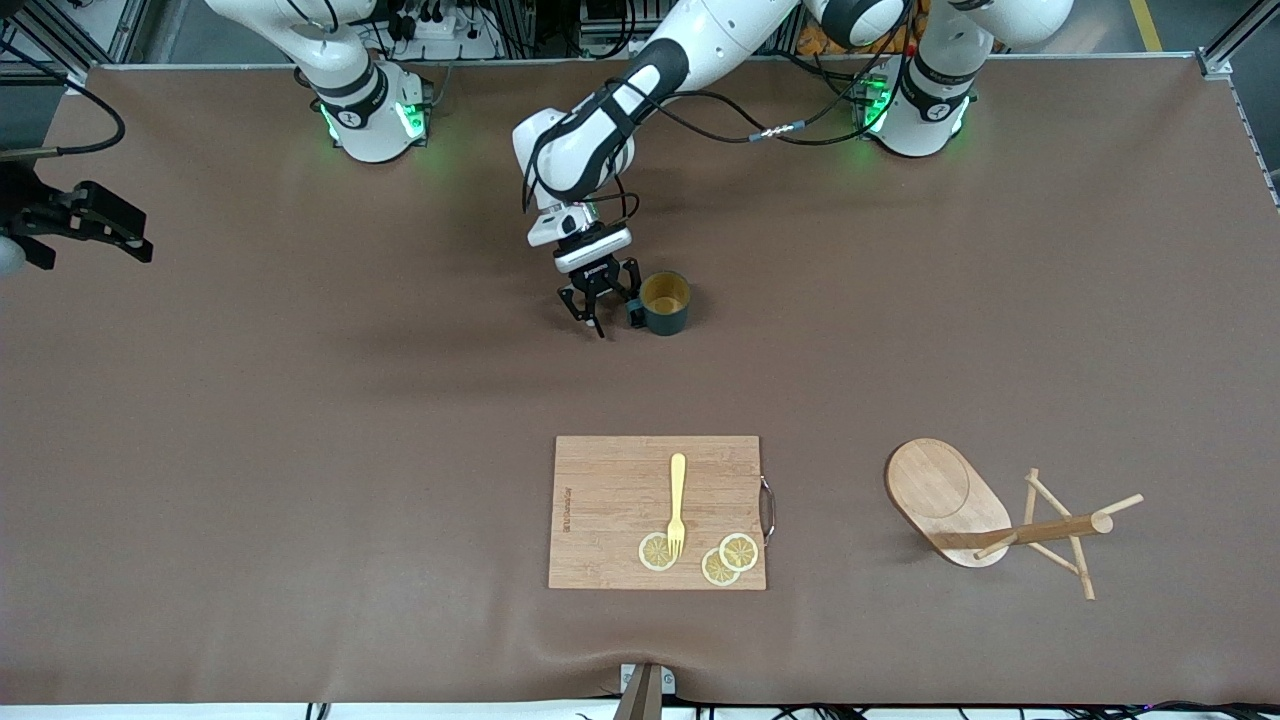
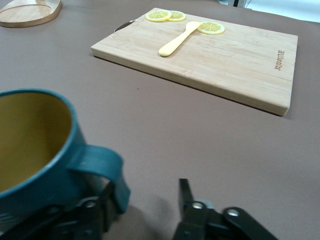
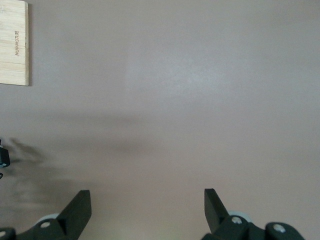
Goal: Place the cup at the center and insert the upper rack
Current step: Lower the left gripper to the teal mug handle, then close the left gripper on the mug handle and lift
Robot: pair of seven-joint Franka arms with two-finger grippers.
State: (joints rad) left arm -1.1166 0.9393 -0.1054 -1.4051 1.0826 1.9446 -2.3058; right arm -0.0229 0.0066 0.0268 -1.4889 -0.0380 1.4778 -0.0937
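Observation:
The dark teal cup [image 1: 664,303] with its yellowish inside stands upright on the table, farther from the front camera than the cutting board. My left gripper [image 1: 615,318] is down beside it, on the side toward the right arm's end. In the left wrist view the cup [image 2: 35,145] fills one corner and its loop handle [image 2: 100,165] sits between the fingers of my left gripper [image 2: 146,192], against one finger and apart from the other. The upper rack [image 1: 990,520], a wooden mug tree, lies tipped on its side toward the left arm's end. My right gripper [image 1: 90,225] waits open at the right arm's end.
A wooden cutting board [image 1: 600,500] with a yellow fork [image 1: 677,500] and lemon slices [image 1: 728,558] lies nearer the front camera than the cup. The right wrist view shows the right gripper [image 3: 147,200] above bare brown table, with a board corner [image 3: 12,42].

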